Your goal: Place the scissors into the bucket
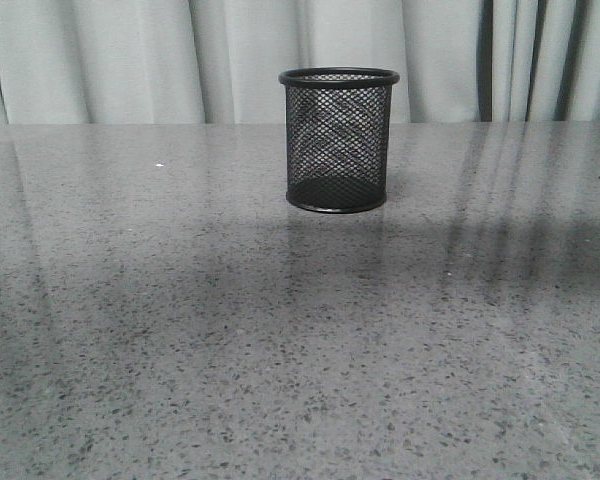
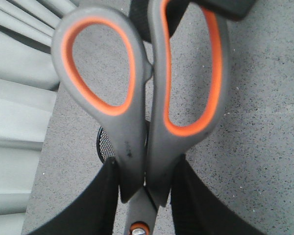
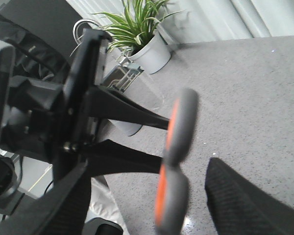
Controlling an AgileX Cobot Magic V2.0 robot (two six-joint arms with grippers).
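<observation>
L hand [image 2: 144,196] clamped on scissors [image 2: 137,98], R hand [image 3: 147,205] released, bucket [image 1: 338,140] upright on table [image 1: 180,330].

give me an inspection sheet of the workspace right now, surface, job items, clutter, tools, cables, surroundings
Surface: grey speckled table, bare apart from the bucket in the front view.
Bucket: black mesh bucket upright toward the table's far edge, nothing seen inside.
Scissors: scissors held off the table, handle loops pointing away from the left tool, which is shut on them just below the loops.
Right tool: its fingers stand apart beside the scissors, open, touching nothing.
Clutter: nothing seen.
Cables: nothing clearly seen.
Surroundings: pale curtain behind the table; potted plant off one table edge.
</observation>
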